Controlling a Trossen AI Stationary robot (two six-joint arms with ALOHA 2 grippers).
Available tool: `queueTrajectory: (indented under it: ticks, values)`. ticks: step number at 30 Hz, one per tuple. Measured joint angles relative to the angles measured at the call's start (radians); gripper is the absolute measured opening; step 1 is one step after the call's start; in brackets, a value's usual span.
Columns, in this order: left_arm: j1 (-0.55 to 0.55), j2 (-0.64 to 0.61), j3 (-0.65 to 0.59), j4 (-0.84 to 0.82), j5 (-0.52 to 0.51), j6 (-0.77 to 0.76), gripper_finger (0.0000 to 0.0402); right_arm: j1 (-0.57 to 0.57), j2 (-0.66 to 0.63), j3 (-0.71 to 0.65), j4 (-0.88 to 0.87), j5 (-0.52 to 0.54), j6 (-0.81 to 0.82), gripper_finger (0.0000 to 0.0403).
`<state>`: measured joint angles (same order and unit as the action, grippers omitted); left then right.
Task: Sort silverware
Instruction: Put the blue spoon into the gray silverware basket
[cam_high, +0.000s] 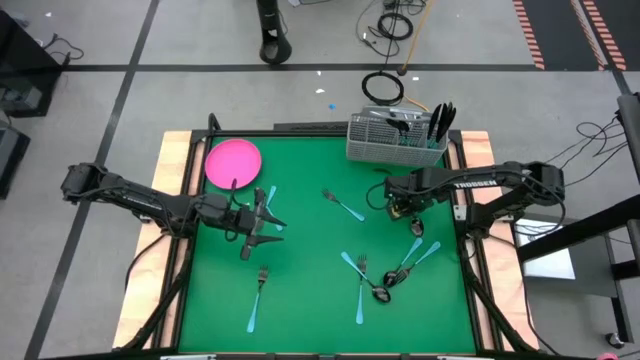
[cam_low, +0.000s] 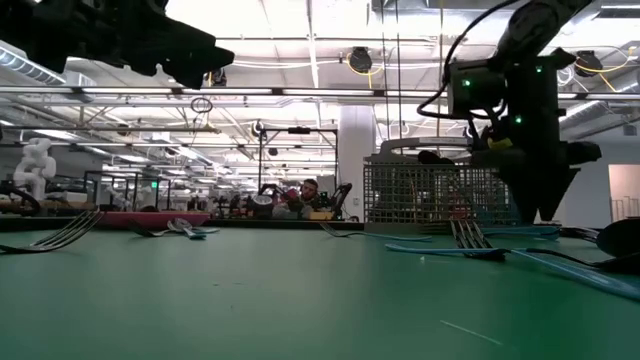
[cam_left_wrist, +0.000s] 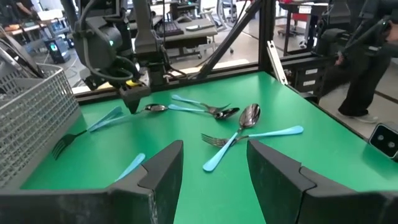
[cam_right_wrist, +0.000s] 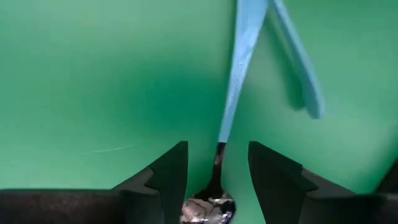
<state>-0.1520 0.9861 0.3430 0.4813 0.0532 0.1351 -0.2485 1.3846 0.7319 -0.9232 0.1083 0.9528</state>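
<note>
High view, left to right: left gripper (cam_high: 252, 236) waits, fingers apart, beside the plate (cam_high: 233, 162); right gripper (cam_high: 404, 212), fingers apart, hangs straight over a spoon (cam_right_wrist: 219, 149) whose dark neck runs lengthwise between them.

White lettering reading "TROSSEN" runs along the right arm (cam_high: 478, 184) on the table's right side; no other text is legible.
</note>
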Motion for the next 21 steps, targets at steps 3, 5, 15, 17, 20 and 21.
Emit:
queueTrajectory:
  ticks: [3, 5, 15, 17, 20, 21]
  values:
    - [0.000, 0.000, 0.000, -0.001, 0.000, -0.023, 0.0180, -0.007, 0.000, -0.014, 0.022, -0.012, -0.020, 0.0159]
    - [-0.001, 0.000, 0.000, -0.002, 0.000, -0.025, 0.0180, -0.010, 0.000, -0.022, 0.030, -0.011, -0.023, 0.0159]
    - [-0.009, 0.000, 0.000, -0.024, 0.002, -0.059, 0.0180, -0.015, -0.002, -0.112, 0.132, -0.008, -0.041, 0.0148]
    - [-0.010, 0.000, 0.000, -0.023, 0.002, -0.059, 0.0180, -0.014, -0.005, -0.123, 0.143, -0.010, -0.040, 0.0131]
    - [-0.010, 0.000, 0.000, -0.023, 0.002, -0.059, 0.0180, -0.014, -0.004, -0.127, 0.147, -0.014, -0.048, 0.0091]
    - [-0.010, 0.000, 0.000, -0.023, 0.001, -0.058, 0.0180, -0.014, -0.004, -0.127, 0.149, -0.015, -0.050, 0.0075]
